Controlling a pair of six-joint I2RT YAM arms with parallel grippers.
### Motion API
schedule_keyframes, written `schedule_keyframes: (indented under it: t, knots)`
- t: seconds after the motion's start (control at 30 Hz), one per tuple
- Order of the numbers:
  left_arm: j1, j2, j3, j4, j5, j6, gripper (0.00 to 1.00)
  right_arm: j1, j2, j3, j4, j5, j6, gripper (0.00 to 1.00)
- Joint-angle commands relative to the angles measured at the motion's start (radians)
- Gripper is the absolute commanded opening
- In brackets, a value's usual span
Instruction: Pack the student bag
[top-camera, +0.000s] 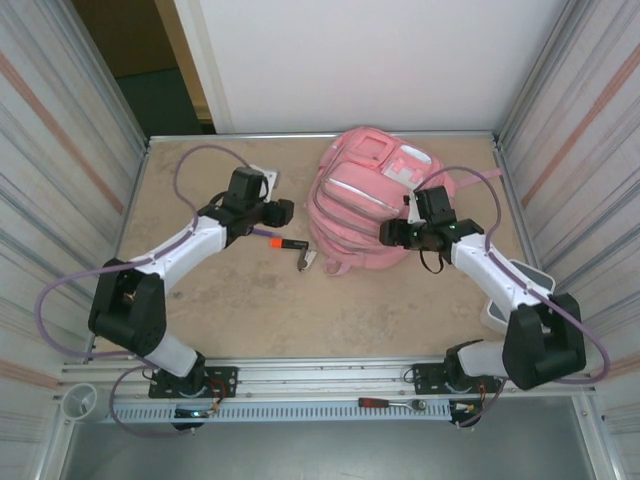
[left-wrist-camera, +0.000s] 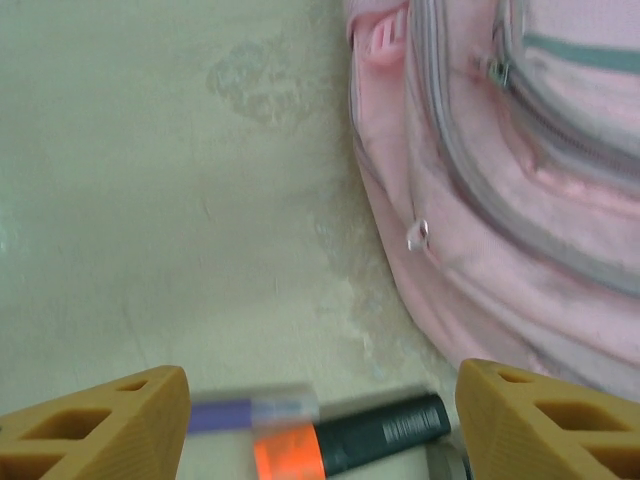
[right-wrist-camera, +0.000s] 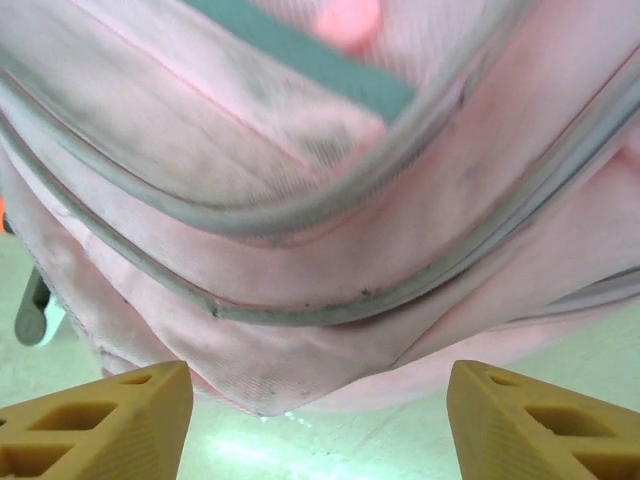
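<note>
The pink student bag (top-camera: 365, 200) lies at the back middle of the table, front pockets and grey zippers up. My left gripper (top-camera: 287, 212) is open just left of the bag, hovering over a black marker with an orange cap (top-camera: 288, 243). In the left wrist view the marker (left-wrist-camera: 372, 435) lies between my open fingers (left-wrist-camera: 110, 420), beside a blurred purple pen (left-wrist-camera: 235, 413), with the bag (left-wrist-camera: 520, 180) on the right. My right gripper (top-camera: 392, 235) is open at the bag's near right edge. In the right wrist view it (right-wrist-camera: 320, 385) stands wide, the bag's bottom corner (right-wrist-camera: 300, 350) just ahead.
A small grey item (top-camera: 304, 260) lies by the bag's near left corner, also seen as a grey item (right-wrist-camera: 34, 312) at the left of the right wrist view. A white container (top-camera: 536, 277) sits at the right wall. A red-handled tool (top-camera: 385, 403) rests on the front rail.
</note>
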Motion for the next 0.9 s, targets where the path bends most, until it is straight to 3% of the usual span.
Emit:
schedule_keyframes:
  t: [0.0, 0.13, 0.47, 0.63, 0.87]
  knots:
    - [-0.002, -0.040, -0.082, 0.020, -0.003, -0.094, 0.71, 0.086, 0.015, 0.085, 0.025, 0.169, -0.186, 0.76]
    - [-0.002, -0.048, -0.101, 0.000, 0.005, -0.094, 0.72, 0.162, 0.158, 0.218, 0.032, 0.260, -0.323, 0.81]
    - [-0.004, -0.078, -0.168, -0.002, 0.056, -0.123, 0.72, 0.204, 0.431, 0.428, 0.015, 0.260, -0.454, 0.80]
    - [-0.006, -0.104, -0.204, -0.001, 0.068, -0.131, 0.72, 0.198, 0.483, 0.490, 0.005, 0.306, -0.460, 0.64]
    - [-0.042, -0.093, -0.215, -0.021, 0.091, -0.138, 0.73, 0.162, 0.467, 0.540, -0.023, 0.241, -0.439, 0.35]
